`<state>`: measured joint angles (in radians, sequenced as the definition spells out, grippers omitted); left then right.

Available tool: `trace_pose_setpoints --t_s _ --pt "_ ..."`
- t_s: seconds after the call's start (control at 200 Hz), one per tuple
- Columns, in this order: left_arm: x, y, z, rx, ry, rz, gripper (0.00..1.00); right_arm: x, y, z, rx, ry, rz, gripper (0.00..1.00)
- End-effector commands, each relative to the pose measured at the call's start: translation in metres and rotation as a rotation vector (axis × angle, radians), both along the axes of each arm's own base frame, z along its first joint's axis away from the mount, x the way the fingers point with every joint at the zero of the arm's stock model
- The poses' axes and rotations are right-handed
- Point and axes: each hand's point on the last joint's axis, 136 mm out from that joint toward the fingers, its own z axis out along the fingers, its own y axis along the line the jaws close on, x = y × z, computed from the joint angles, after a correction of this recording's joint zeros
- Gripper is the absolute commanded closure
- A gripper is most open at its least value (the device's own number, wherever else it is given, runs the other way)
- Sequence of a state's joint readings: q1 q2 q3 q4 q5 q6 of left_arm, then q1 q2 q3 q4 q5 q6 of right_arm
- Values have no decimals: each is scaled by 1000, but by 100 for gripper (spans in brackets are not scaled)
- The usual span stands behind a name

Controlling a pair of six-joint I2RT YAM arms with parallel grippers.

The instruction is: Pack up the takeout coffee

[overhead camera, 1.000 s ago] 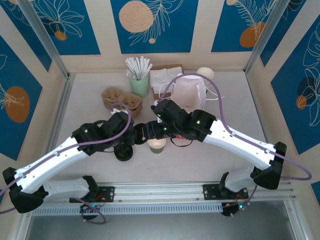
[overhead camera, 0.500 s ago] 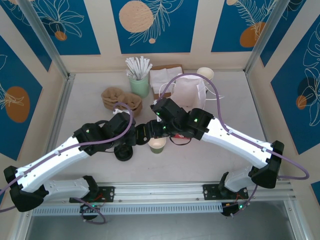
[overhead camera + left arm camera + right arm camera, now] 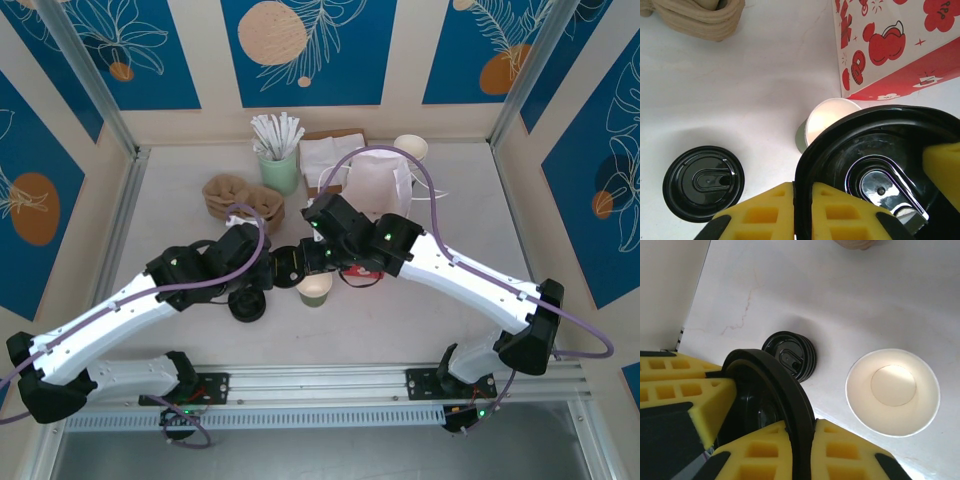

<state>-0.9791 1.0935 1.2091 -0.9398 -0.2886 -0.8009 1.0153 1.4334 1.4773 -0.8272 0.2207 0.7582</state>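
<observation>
my left gripper (image 3: pixel 802 200) is closed narrow on the rim of a black lid (image 3: pixel 880 170), with the rim pinched between my two yellow fingers. my right gripper (image 3: pixel 800 442) is clamped on the rim of the same lid from the other side, so both of us hold it off the table (image 3: pixel 400 320), tilted on edge. in the top view the two grippers meet near the middle of the table, left of the red-and-white paper bag (image 3: pixel 375 185).

the olive-green cup (image 3: pixel 314 290) stands upright and uncovered on the table, just near and right of the held lid, and its white inside is bare. it is apart from the bag, which stands farther back and to the right.

a stack of black lids (image 3: pixel 247 307) lies flat on the table left of the cup, not touching it. brown cup carriers (image 3: pixel 240 198) sit at the far left.
</observation>
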Motion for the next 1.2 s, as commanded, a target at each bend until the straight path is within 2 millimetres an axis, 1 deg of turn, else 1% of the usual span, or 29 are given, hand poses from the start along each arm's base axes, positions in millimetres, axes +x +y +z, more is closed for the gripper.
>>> trace_pose_setpoints --t_s 0.0,0.07,0.165,0.235,0.325,0.48,0.61,0.665,0.72,0.78,0.85,0.91,1.0,1.115,1.195 --pt "0 -14 21 -68 -53 -60 82 -2 6 15 66 -7 23 93" --pt "-1 -18 32 -91 -91 -100 70 -1 1 15 65 0 9 96" --pt "-1 -17 52 -113 -174 -148 59 1 -9 16 61 13 -11 99" --pt "-1 -16 69 -122 -247 -188 52 2 -15 18 66 25 -19 100" --pt "-4 -23 88 -137 -339 -285 45 0 -22 20 74 55 -16 100" --pt "-19 -38 115 -87 -489 -520 40 -10 -34 28 91 133 9 100" --pt "-39 -53 135 -33 -637 -718 40 -21 -50 34 111 205 17 100" --pt "-45 -59 139 -6 -699 -787 40 -24 -57 36 129 251 16 100" --pt "-50 -66 141 24 -753 -850 40 -26 -66 36 139 295 7 100" --pt "-50 -71 141 65 -811 -891 39 -28 -75 38 149 332 -6 100" --pt "-51 -78 137 112 -856 -953 39 -29 -86 39 158 355 -35 100" --pt "-53 -84 130 156 -892 -1026 40 -30 -94 39 171 375 -52 100" --pt "-54 -93 119 208 -948 -1103 41 -33 -100 42 199 401 -54 100" --pt "-62 -104 109 213 -1009 -1206 42 -36 -104 42 231 437 -48 100" --pt "-58 -109 105 244 -1022 -1218 45 -38 -105 40 228 454 -46 100"
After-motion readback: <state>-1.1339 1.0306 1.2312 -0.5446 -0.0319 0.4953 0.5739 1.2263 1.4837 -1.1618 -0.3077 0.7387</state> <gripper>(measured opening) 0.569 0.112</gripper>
